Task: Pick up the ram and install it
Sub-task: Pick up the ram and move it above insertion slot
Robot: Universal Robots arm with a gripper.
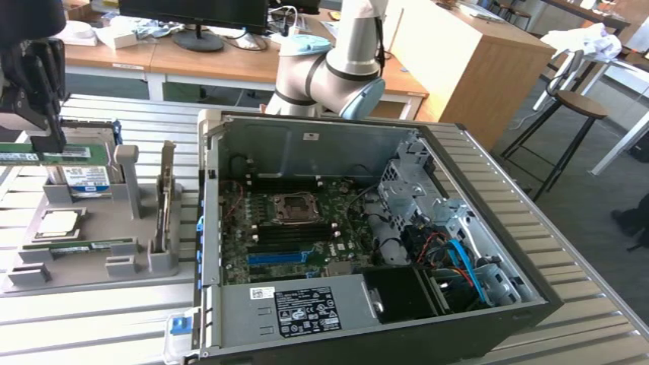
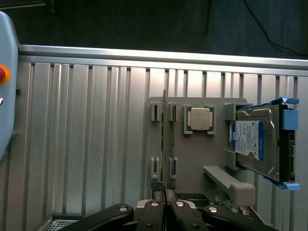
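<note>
The claw (image 2: pixel 165 199) is pinching the ram (image 2: pixel 163 144) edgewise over the grey holder (image 2: pixel 192 163); any twist is risking it slipping free.

no text is legible. the black label (image 1: pixel 306 312) on the grey power supply cover (image 1: pixel 239 319) carries white print and symbols, too small to read. the blue label (image 2: pixel 247 139) on the hard drive (image 2: pixel 272 139) carries white print, likewise unreadable.
</note>
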